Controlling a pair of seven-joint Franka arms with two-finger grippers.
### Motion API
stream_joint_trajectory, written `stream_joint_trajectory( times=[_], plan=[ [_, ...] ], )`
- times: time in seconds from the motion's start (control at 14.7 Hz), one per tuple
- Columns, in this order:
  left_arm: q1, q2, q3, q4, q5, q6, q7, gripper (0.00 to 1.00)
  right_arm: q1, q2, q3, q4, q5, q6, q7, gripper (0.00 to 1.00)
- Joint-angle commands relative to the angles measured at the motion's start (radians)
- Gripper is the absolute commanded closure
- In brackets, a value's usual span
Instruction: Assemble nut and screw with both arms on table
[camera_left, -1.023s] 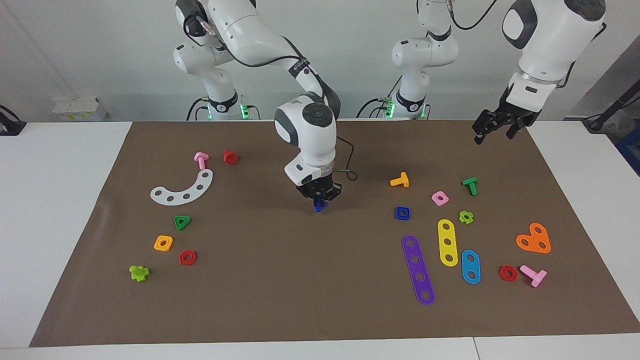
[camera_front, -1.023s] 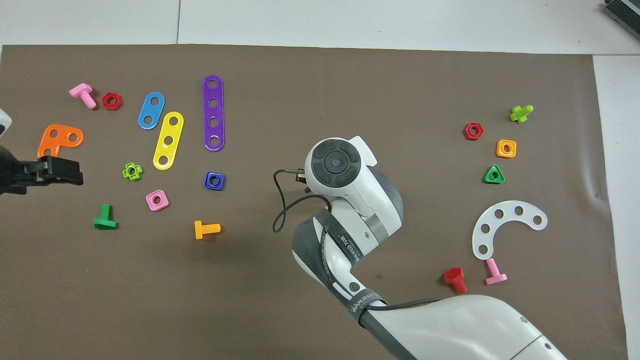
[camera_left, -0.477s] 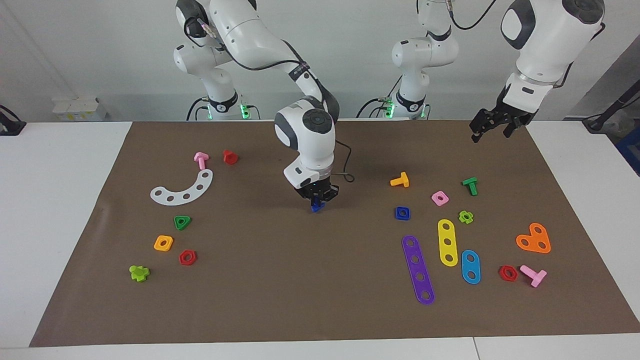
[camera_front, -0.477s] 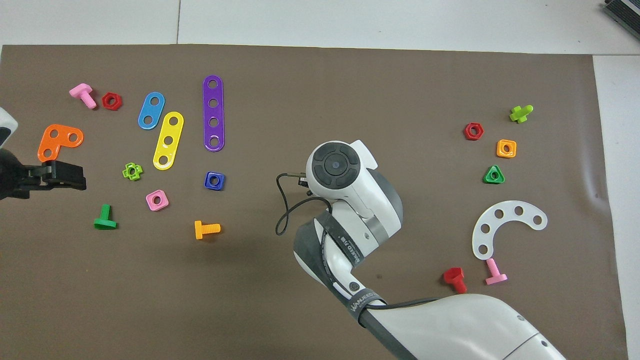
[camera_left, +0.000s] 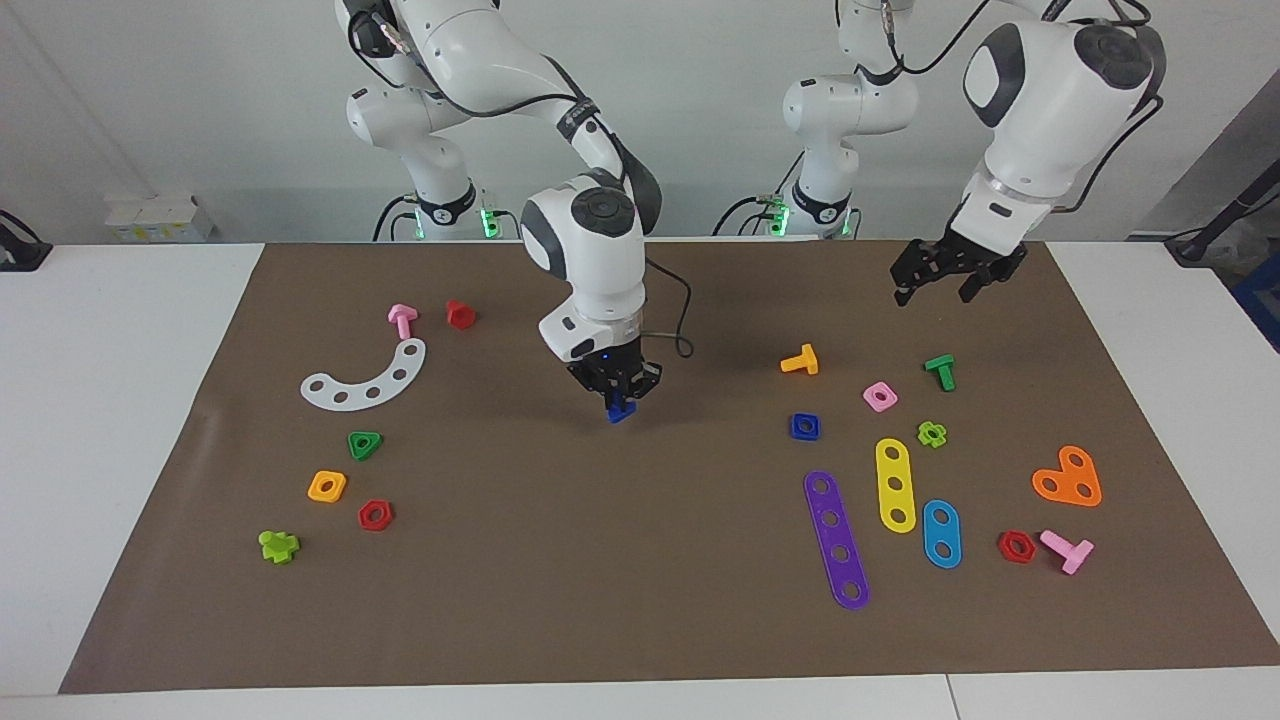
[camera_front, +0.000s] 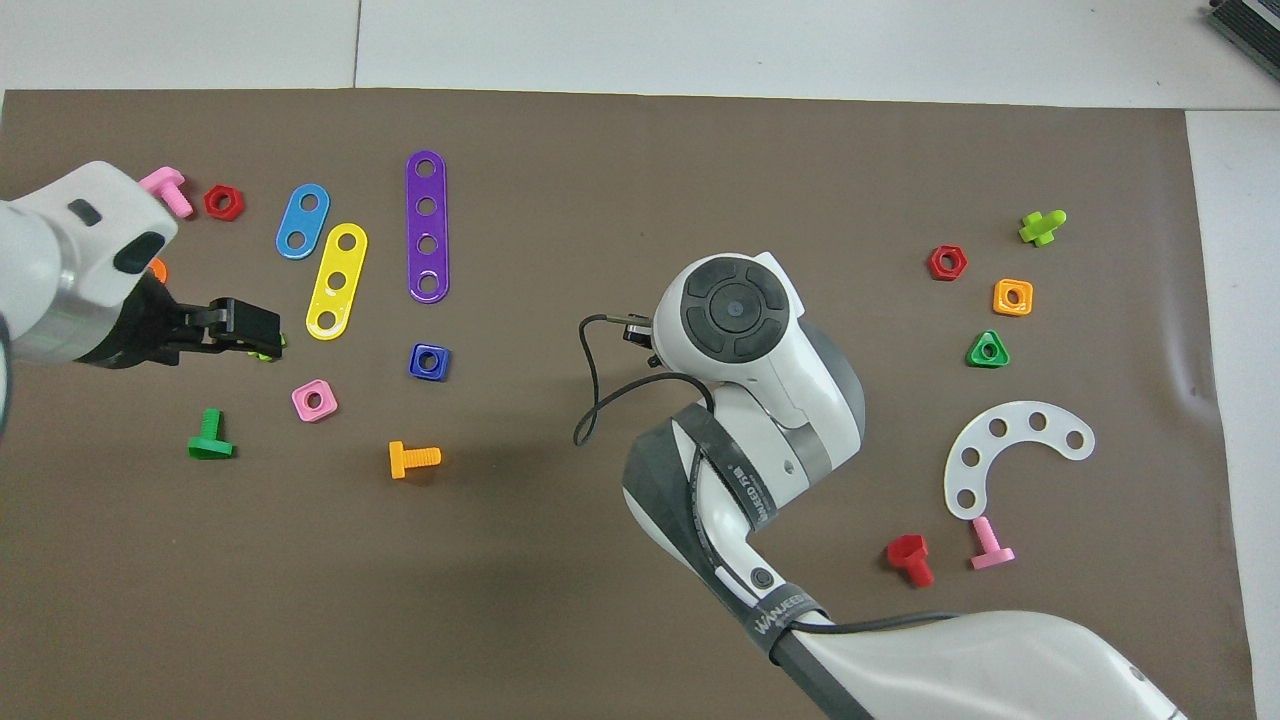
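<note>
My right gripper (camera_left: 617, 397) hangs low over the middle of the table's brown sheet (camera_left: 560, 580), shut on the dark blue screw (camera_left: 620, 410), which sticks out below the fingertips. In the overhead view the right arm's wrist hides the screw. The dark blue square nut (camera_left: 805, 426) (camera_front: 429, 361) lies flat on the sheet toward the left arm's end, untouched. Open and empty, my left gripper (camera_left: 935, 288) (camera_front: 262, 330) is raised above the loose pieces at that end, over a lime cross-shaped piece (camera_left: 932, 434).
Around the nut lie an orange bolt (camera_left: 800, 360), a pink square nut (camera_left: 880, 396), a green bolt (camera_left: 940, 371), and purple (camera_left: 836, 540), yellow (camera_left: 895, 485) and blue strips. A white curved strip (camera_left: 365, 378) and several small nuts and bolts lie at the right arm's end.
The left arm has swung in from the table's end toward the loose pieces and come lower. The right gripper has drifted slightly toward its own end, screw still held.
</note>
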Motion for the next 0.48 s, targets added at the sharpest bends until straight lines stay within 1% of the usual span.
stream_joint_trajectory(
  times=[0.0,0.07,0.14,0.2,0.27,0.34,0.41],
  plan=[
    [-0.055,0.121,0.011,0.062,-0.016,0.087,-0.011,0.00,0.017,-0.006,0.007,-0.098,0.000,0.138,0.027,0.23],
    [-0.069,0.155,0.011,0.058,-0.016,0.129,-0.010,0.00,0.034,0.018,0.007,-0.093,0.000,0.147,0.030,0.25],
    [-0.087,0.171,0.011,0.044,-0.016,0.170,-0.011,0.00,0.048,0.031,0.007,-0.086,0.000,0.151,0.033,0.27],
    [-0.087,0.175,0.011,0.022,-0.016,0.207,-0.010,0.00,0.058,0.037,0.007,-0.086,0.000,0.152,0.034,0.33],
    [-0.090,0.191,0.011,0.018,-0.014,0.222,-0.010,0.00,0.061,0.043,0.007,-0.086,-0.003,0.151,0.036,0.41],
    [-0.093,0.215,0.011,0.018,-0.016,0.235,-0.011,0.01,0.061,0.043,0.007,-0.084,-0.008,0.143,0.034,0.75],
    [-0.108,0.240,0.011,0.013,-0.016,0.258,-0.013,0.02,0.063,0.043,0.007,-0.078,-0.008,0.134,0.036,1.00]
  ],
)
